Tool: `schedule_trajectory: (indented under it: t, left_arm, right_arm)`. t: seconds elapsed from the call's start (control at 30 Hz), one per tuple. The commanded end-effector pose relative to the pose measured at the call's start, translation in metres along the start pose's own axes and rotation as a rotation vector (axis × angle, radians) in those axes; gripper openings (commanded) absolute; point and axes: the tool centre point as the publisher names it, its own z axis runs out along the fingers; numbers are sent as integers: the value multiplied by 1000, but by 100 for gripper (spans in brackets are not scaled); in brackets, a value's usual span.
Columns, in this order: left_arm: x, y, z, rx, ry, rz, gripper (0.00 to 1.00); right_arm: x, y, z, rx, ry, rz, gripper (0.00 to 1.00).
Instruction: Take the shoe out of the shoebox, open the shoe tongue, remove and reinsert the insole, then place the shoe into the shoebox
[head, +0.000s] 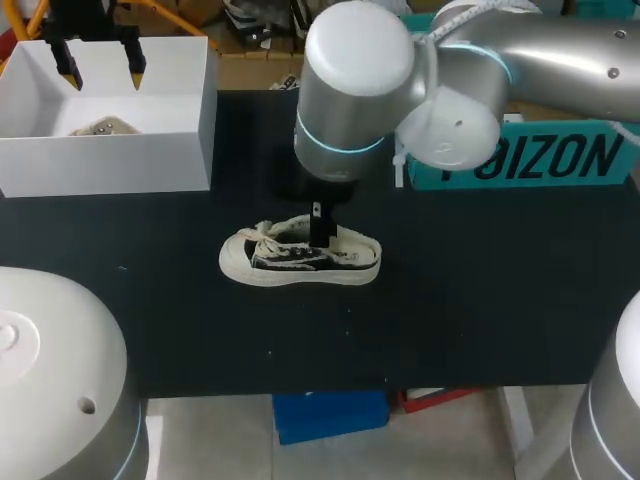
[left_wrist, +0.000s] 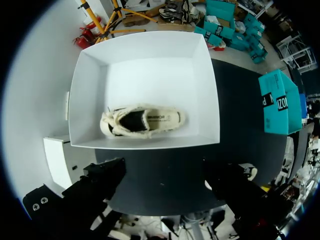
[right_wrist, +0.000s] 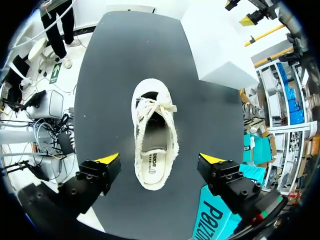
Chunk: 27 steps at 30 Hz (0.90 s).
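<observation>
Nearest the head camera, the right arm (head: 355, 75) is seen hanging over the shoe (head: 300, 258), which is set upright on its sole on the dark table (head: 480, 290), well apart from the white shoebox (head: 110, 165). The right gripper (right_wrist: 160, 159) is held above the heel end with its fingers spread wide to either side, nothing gripped. The left gripper (head: 102, 72) is likewise parted, poised over the shoebox, where a second shoe (left_wrist: 142, 121) is laid. Taking out is judged done. The laces (right_wrist: 155, 107) are tied in a bow and the insole (right_wrist: 151, 162) is seated inside (whether it has already been out cannot be told), so the opening-up, the insole work and the return to the shoebox are judged outstanding.
</observation>
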Motion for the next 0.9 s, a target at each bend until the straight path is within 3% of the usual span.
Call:
schedule_trajectory:
  t: [0.03, 0.37, 0.9]
  left_arm:
    - [0, 0, -1, -2, -2, -1, 100]
    - [0, 0, -1, -2, -2, -1, 100]
    - [0, 0, -1, -2, -2, -1, 100]
  right_arm:
    - [-1, -18, -7, -154, 12, -3, 100]
    - [-6, -33, -11, -394, -49, -72, 100]
    - [-7, -34, -11, -402, -46, -87, 100]
